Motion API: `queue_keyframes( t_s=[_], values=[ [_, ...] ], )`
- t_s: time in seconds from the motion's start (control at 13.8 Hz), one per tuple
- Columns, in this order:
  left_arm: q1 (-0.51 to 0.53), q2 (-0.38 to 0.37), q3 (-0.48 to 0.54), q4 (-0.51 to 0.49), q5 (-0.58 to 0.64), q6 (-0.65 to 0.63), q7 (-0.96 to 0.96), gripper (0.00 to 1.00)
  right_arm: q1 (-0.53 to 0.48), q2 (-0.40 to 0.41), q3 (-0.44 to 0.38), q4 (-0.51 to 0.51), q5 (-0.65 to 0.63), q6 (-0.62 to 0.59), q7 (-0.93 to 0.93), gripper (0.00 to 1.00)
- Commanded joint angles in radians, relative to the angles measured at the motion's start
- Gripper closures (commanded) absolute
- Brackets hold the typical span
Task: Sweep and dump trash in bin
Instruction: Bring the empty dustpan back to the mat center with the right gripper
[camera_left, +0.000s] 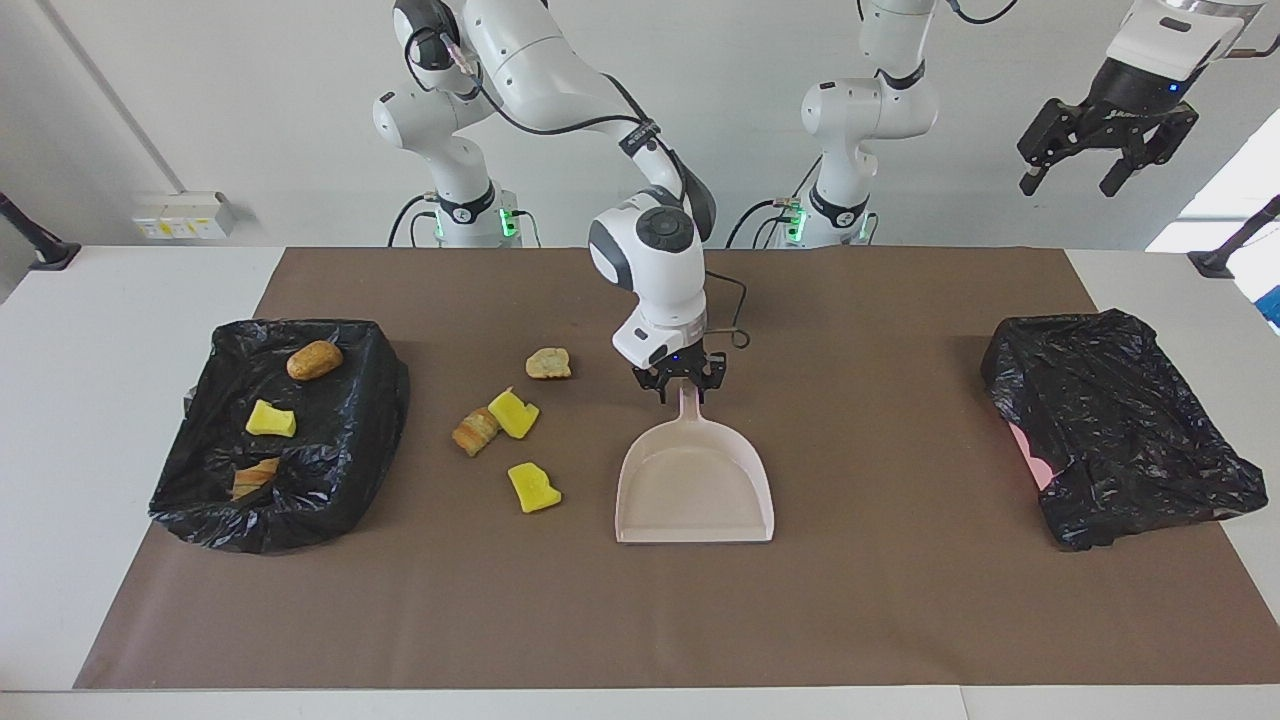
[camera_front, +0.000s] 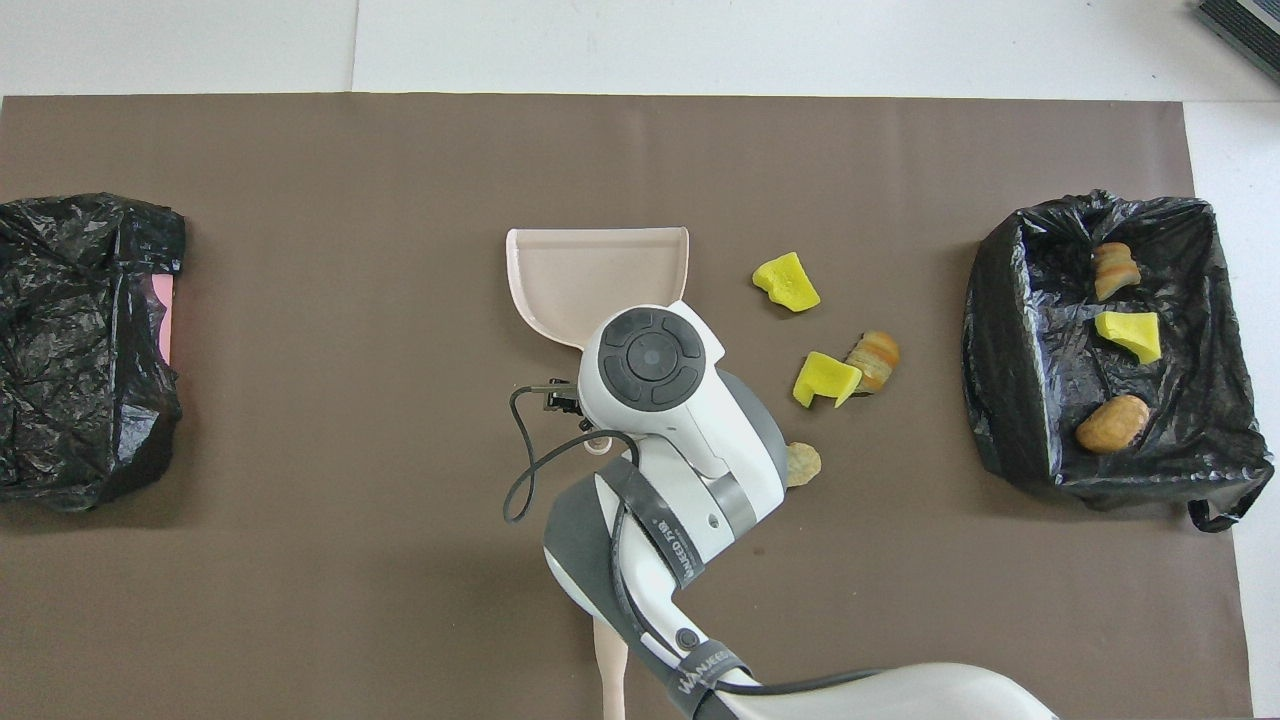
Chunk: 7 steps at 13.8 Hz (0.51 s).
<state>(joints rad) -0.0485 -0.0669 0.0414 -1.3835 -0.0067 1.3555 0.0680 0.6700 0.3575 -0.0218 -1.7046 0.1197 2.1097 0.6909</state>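
A pale pink dustpan (camera_left: 695, 485) lies flat on the brown mat at the middle of the table, its handle pointing toward the robots; it also shows in the overhead view (camera_front: 597, 275). My right gripper (camera_left: 684, 392) is above the handle's end, its fingers open. Several trash chunks lie beside the dustpan toward the right arm's end: a tan one (camera_left: 548, 363), two yellow ones (camera_left: 513, 413) (camera_left: 533, 487) and an orange-brown one (camera_left: 476, 432). Three more chunks lie in the black-bagged bin (camera_left: 385, 400). My left gripper (camera_left: 1075, 180) waits open, high in the air.
A second black-bagged bin (camera_left: 1110, 430) sits at the left arm's end of the mat. In the overhead view a pale stick-like handle (camera_front: 610, 670) shows near the robots, partly under the right arm. A cable (camera_front: 520, 470) loops off the right wrist.
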Motion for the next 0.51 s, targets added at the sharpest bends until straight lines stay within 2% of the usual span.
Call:
queue_keyframes(
  t_s=[0.0,0.44],
  values=[
    [-0.017,-0.014,0.008,-0.011,-0.002,-0.016,-0.002,0.00,0.040,-0.129,0.002,-0.078,0.067,-0.086,0.005,0.00],
    [-0.042,-0.001,-0.011,-0.049,-0.010,0.111,-0.010,0.00,0.170,-0.320,0.002,-0.344,0.115,-0.085,0.108,0.00]
  ],
)
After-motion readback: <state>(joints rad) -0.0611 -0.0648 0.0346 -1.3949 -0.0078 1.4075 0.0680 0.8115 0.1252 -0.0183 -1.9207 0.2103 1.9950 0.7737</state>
